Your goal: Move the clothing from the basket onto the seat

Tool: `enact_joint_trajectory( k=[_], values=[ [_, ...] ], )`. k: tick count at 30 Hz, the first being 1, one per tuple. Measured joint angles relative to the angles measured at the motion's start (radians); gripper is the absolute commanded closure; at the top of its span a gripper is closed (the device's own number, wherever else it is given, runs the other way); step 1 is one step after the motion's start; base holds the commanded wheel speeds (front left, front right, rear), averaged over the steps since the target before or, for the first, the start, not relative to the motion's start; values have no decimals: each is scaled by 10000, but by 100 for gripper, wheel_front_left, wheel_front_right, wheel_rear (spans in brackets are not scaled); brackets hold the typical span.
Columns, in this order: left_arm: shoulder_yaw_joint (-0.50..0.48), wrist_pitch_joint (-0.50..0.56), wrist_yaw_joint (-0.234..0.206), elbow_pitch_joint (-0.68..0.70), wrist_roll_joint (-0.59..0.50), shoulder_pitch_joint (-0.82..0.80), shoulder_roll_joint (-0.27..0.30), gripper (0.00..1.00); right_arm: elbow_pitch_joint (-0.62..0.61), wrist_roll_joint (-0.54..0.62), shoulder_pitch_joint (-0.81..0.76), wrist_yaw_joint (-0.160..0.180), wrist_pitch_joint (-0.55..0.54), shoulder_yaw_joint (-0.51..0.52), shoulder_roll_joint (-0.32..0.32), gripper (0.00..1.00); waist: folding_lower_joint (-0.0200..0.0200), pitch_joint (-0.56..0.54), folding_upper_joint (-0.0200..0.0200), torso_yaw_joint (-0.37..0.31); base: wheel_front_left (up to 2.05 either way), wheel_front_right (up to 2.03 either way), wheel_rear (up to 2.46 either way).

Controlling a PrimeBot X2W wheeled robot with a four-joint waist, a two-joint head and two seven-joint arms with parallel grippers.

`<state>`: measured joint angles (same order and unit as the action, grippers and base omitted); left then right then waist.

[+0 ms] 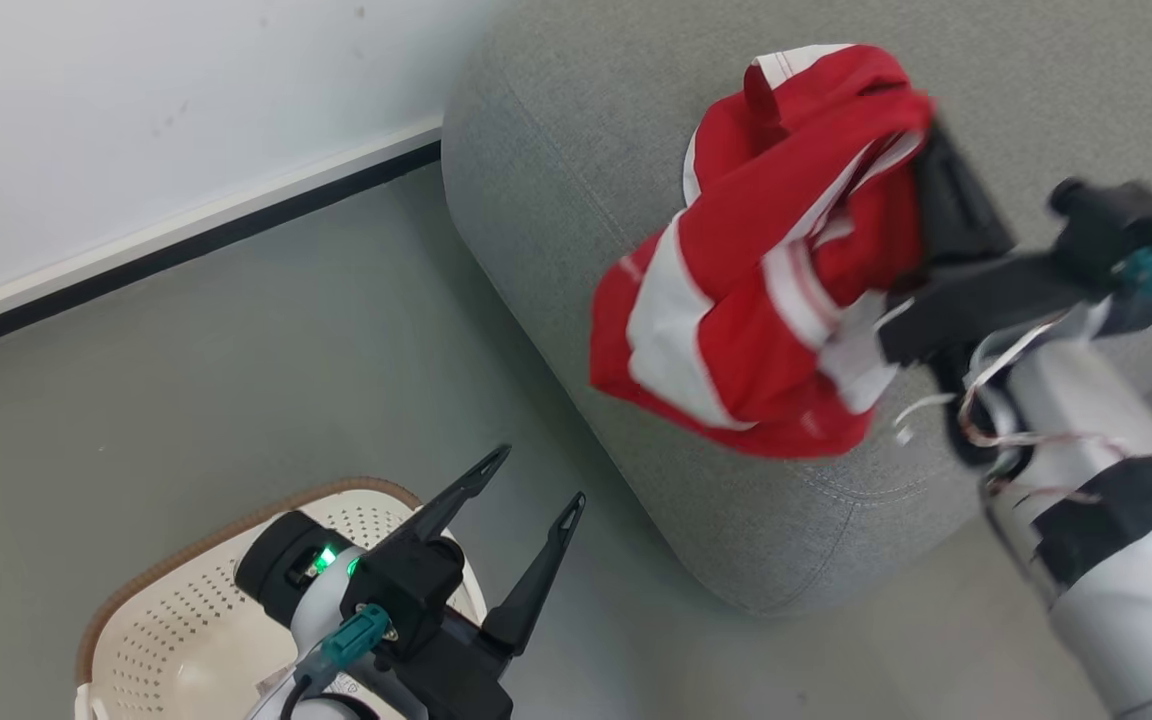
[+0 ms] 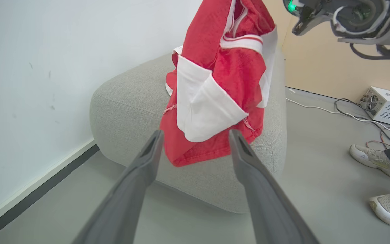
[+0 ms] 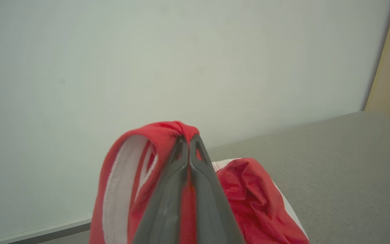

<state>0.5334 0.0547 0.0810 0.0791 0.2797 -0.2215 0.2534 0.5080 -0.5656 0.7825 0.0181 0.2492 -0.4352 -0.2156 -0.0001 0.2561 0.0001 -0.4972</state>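
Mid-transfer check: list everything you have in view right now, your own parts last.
clothing: count unclear, red with white; one bunch hangs from right gripper above seat; more red fabric lies on the seat
basket: one, cream with brown rim, on floor under left gripper
seat: one, grey, by white wall
box with cables: one, white, on floor
person's shoes: two, pale, near the box
left gripper: one, dark, open, empty
right gripper: one, dark, shut on clothing
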Motion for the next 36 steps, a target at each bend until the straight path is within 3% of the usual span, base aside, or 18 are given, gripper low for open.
enact_joint_trajectory(
  k=[10,24,29,36],
  values=[
    [167,142,90,198,-46,-231,59,0,174,73,1766,10,6,968,-857,100,0,341,0,288,0,0,0],
    [261,288,245,566,-238,-595,303,0,1499,217,3837,182,77,2144,-2405,100,2,1121,0,970,0,0,0],
    [265,318,249,709,-276,-750,362,0,2309,209,3963,169,77,2159,-2472,100,1,1507,0,1107,0,0,0],
    [272,420,265,863,-291,-1087,587,0,3239,98,3869,52,77,2104,-2094,100,2,2140,0,1233,0,0,0]
  ],
)
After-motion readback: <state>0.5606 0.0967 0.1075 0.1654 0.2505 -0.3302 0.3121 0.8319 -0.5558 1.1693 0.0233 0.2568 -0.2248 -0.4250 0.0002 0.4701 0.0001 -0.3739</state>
